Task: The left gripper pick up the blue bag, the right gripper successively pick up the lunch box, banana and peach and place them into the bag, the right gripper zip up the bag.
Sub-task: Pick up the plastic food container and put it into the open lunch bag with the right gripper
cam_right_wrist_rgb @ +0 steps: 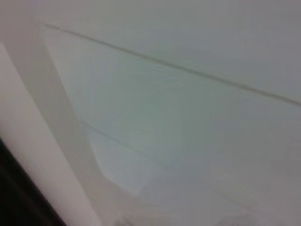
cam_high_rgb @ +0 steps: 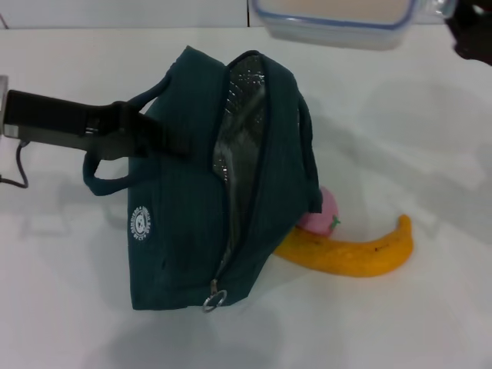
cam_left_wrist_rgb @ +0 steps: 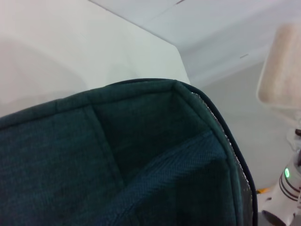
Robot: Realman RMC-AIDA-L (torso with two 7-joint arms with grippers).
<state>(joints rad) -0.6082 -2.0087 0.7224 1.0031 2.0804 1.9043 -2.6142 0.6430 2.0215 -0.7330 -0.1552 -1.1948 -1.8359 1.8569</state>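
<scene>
Dark teal fabric fills the middle of the head view: the blue bag [cam_high_rgb: 192, 215] is held up at its side by the left end effector [cam_high_rgb: 165, 138], whose fingers are clamped on the fabric at the bag's left face. The same quilted fabric is seen close in the left wrist view [cam_left_wrist_rgb: 117, 155]. The zipper is undone along the top, so the silver foil lining [cam_high_rgb: 238, 131] is exposed; nothing can be made out inside the opening. The metal ring pull [cam_high_rgb: 214, 298] hangs at the near end of the zipper.

To the right, above and beyond the bag, the lunch box [cam_high_rgb: 338, 19] is carried in the air at the upper edge of the view by the right end effector [cam_high_rgb: 470, 34], which appears closed on the box's right end, though its fingers are largely cut off. The box is judged to be on its way to the opening, not yet in.

Just beside the bag's right flank the peach [cam_high_rgb: 323, 211] rests on the white surface [cam_high_rgb: 430, 123], touching the banana [cam_high_rgb: 354, 254] in front of it. Both remain to be packed, and the zipping is still to come.
</scene>
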